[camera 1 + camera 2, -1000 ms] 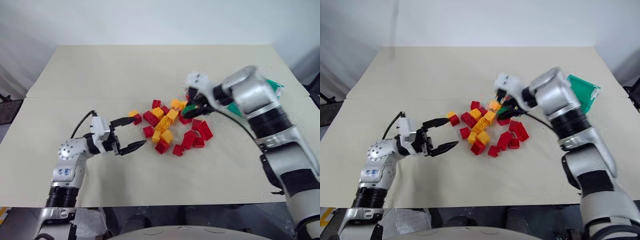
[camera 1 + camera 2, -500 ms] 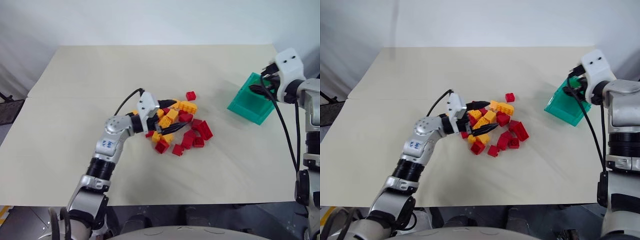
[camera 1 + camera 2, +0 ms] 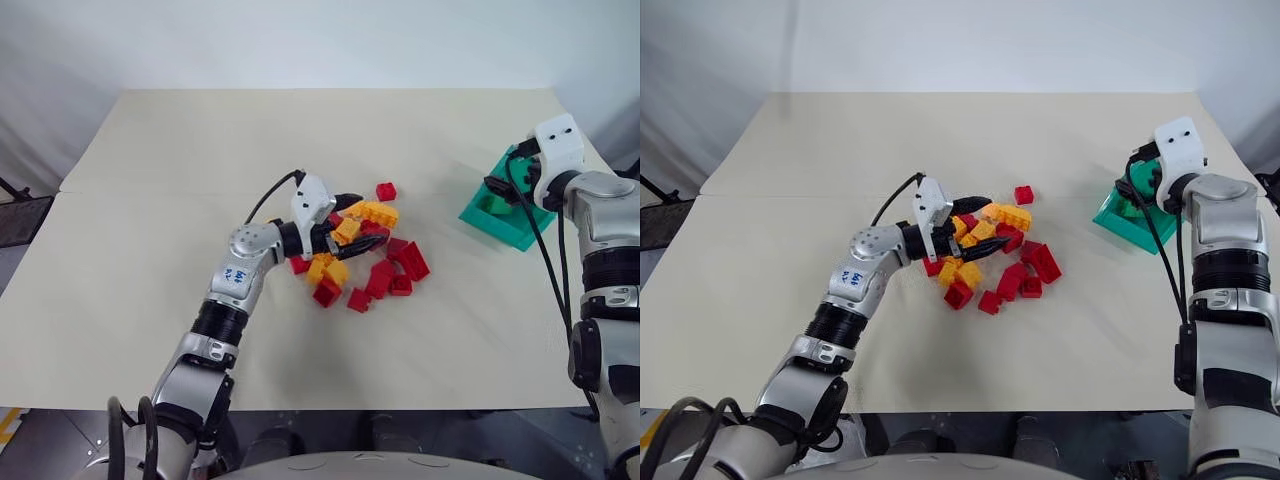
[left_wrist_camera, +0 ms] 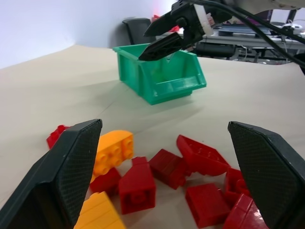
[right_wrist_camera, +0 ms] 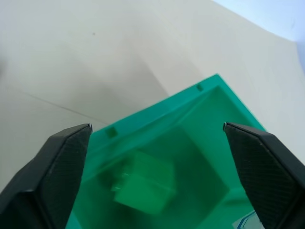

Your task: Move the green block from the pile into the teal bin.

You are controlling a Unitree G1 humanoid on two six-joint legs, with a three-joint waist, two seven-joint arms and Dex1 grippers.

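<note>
The green block [image 5: 143, 186] is inside the teal bin [image 3: 503, 229], below my right gripper [image 3: 503, 184]. That gripper hovers just above the bin, its fingers [image 5: 57, 167] spread wide and holding nothing. The pile [image 3: 372, 262] of red and yellow-orange bricks lies at the table's middle. My left gripper [image 3: 976, 228] is open, level with the table, one finger on each side of the pile's left part. From the left wrist view, red bricks [image 4: 138, 183] lie between its fingers [image 4: 66, 167], with the bin [image 4: 162, 78] and the right gripper [image 4: 159, 45] beyond.
A single red brick [image 3: 385, 191] lies apart, just behind the pile. The beige table [image 3: 150, 300] runs wide to the left and the back. The bin stands near the table's right edge. A black cable [image 3: 545, 260] hangs from the right wrist.
My right gripper swung from the pile to the bin with the green block and opened; the block now lies in the bin. My left gripper moved right, into the pile.
</note>
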